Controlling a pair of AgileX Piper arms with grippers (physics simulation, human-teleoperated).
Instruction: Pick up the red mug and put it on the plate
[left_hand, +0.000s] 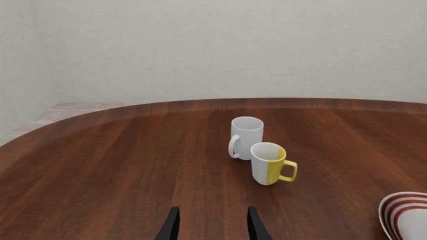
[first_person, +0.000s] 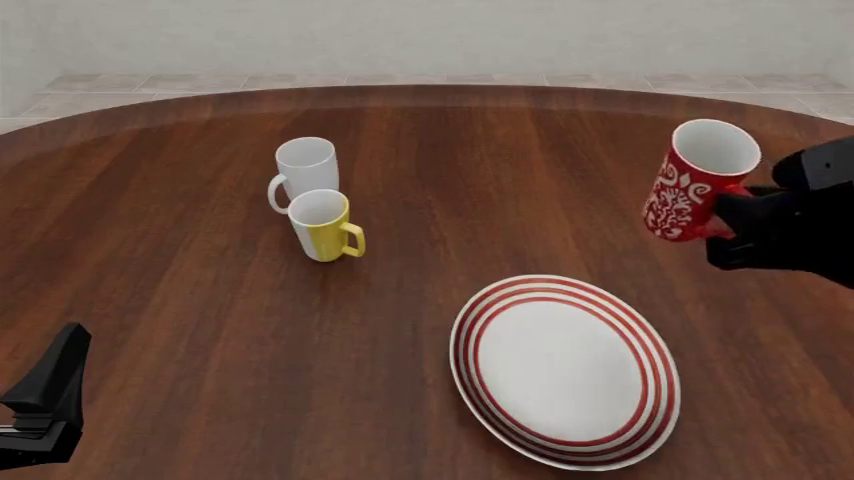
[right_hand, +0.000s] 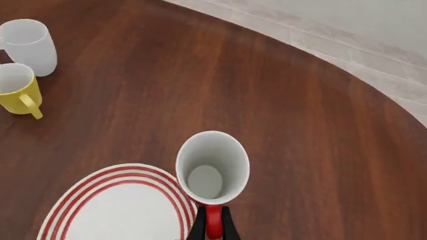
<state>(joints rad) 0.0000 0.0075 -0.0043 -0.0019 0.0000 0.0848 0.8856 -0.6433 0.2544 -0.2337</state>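
Note:
The red mug (first_person: 691, 180) with its white floral pattern hangs tilted above the table at the right, off the surface. My right gripper (first_person: 731, 212) is shut on its red handle (right_hand: 213, 220); the mug's white inside (right_hand: 211, 167) shows in the right wrist view. The plate (first_person: 565, 366), white with red rings, lies flat on the table in front of and to the left of the mug. My left gripper (left_hand: 211, 225) is open low at the front left, with nothing between its fingers, far from both.
A plain white mug (first_person: 304, 172) and a yellow mug (first_person: 324, 226) stand close together at the table's back left. The dark wooden table (first_person: 174, 300) curves away at the far edge, with a pale wall behind it.

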